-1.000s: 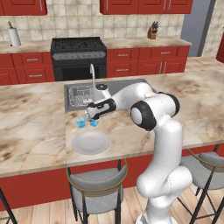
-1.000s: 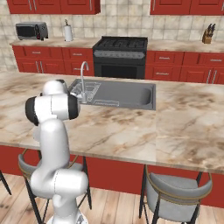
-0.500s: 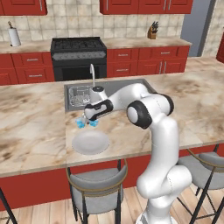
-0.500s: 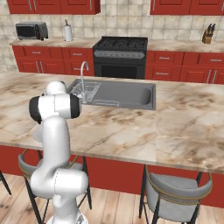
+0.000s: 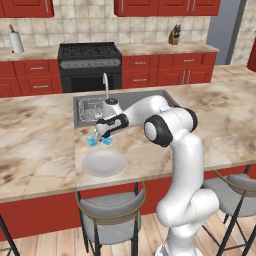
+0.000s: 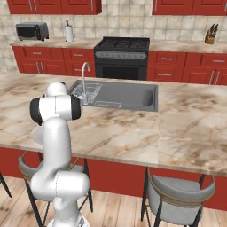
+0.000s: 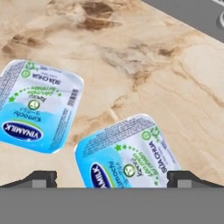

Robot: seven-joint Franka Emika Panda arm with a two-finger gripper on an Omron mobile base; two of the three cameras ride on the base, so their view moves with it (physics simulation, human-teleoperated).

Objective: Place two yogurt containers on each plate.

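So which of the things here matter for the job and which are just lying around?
For the job: two light blue yogurt containers, pale plate, open fingers.
Lying about: sink, faucet, stove, paper towel roll, knife block, toaster oven.

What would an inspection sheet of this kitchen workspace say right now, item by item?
Surface: marble counter with a sink set in it.
Job's things: two light blue yogurt containers sit apart on the counter, just beyond the pale plate, which has nothing on it.
Clutter: nothing seen.
Grippers: gripper open, low over the nearer container, fingertips either side of it.
Cables: nothing seen.
Surroundings: stove, red cabinets, paper towel roll, knife block, toaster oven, stools.
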